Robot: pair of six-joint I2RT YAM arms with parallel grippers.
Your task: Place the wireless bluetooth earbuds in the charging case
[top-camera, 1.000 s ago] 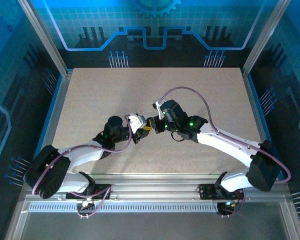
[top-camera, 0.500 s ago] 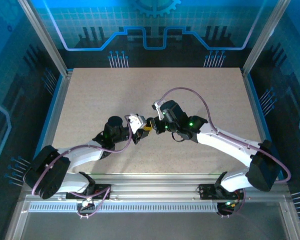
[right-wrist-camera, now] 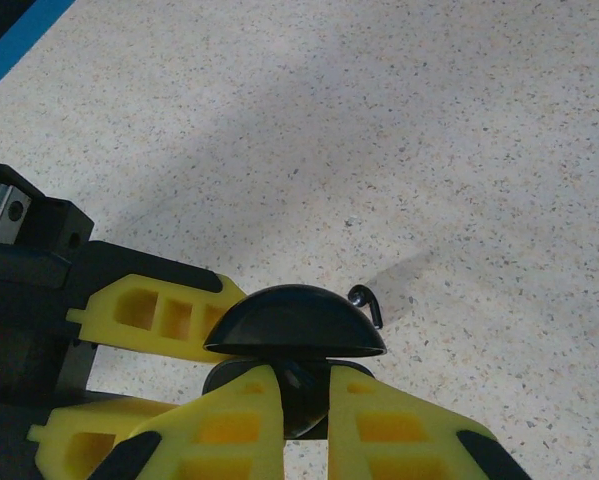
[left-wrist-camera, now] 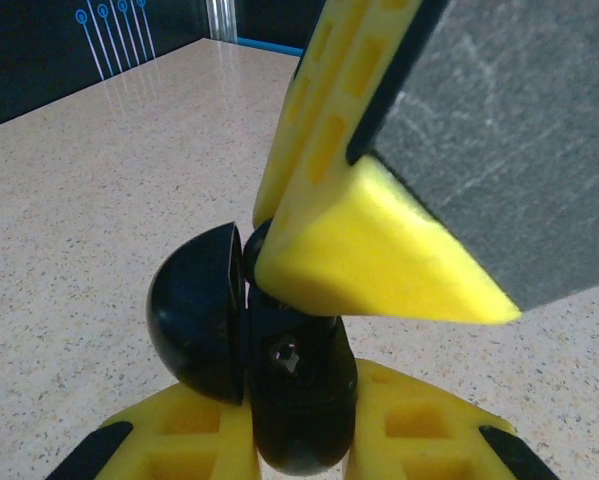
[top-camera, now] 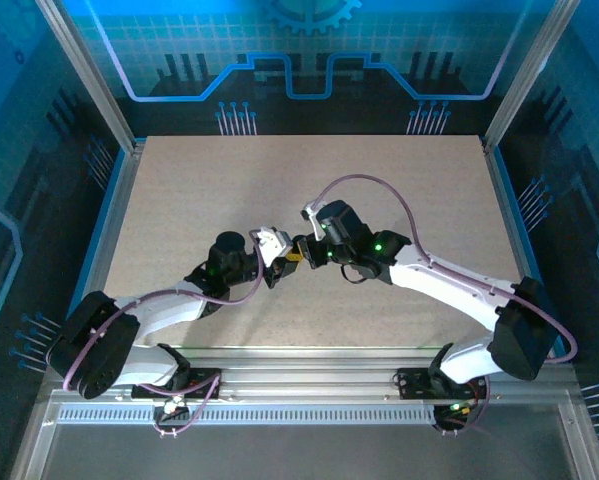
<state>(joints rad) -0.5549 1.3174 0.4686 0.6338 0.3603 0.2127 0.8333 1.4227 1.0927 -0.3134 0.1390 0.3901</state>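
Left pincer (left-wrist-camera: 301, 440) clamps the open black case (left-wrist-camera: 297, 390) at the middle of the table (top-camera: 179, 200), lid (left-wrist-camera: 197, 310) swung aside. Right pincer (right-wrist-camera: 301, 383) has its fingers flanking a black piece (right-wrist-camera: 297, 402) at the case mouth, perhaps an earbud; whether they grip it I cannot tell. Insertion seems in hand. Next comes seating it squarely, then letting go.

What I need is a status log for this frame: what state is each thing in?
Case: clamped in the left claw, lid open.
Lid: swung open to one side, attached to the case.
Left claw: shut on the case body.
Right claw: fingers close together at the case's open mouth, with something black between them; whether it grips cannot be told.
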